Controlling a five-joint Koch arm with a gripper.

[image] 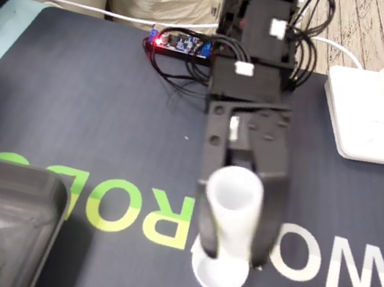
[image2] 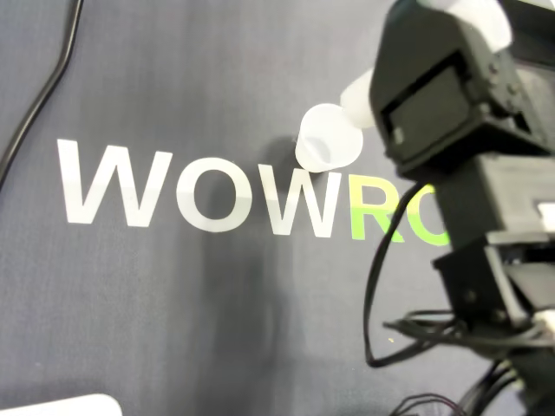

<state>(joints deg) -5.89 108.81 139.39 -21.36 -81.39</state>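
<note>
Gripper [image: 233, 253] clamped around a white tube [image: 234, 210], one jaw on each side, open end up. A separate white cup is mid-mat [image: 108, 114], where white lettering meets green. Overhead I read "WOWRO"; the arm hides the rest. Grey tray [image: 57, 190] well apart.

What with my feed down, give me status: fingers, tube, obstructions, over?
Fingers closed on white tube. Tube upright over mat lettering. Far left in fixed view, grey tray; nothing between.
</note>
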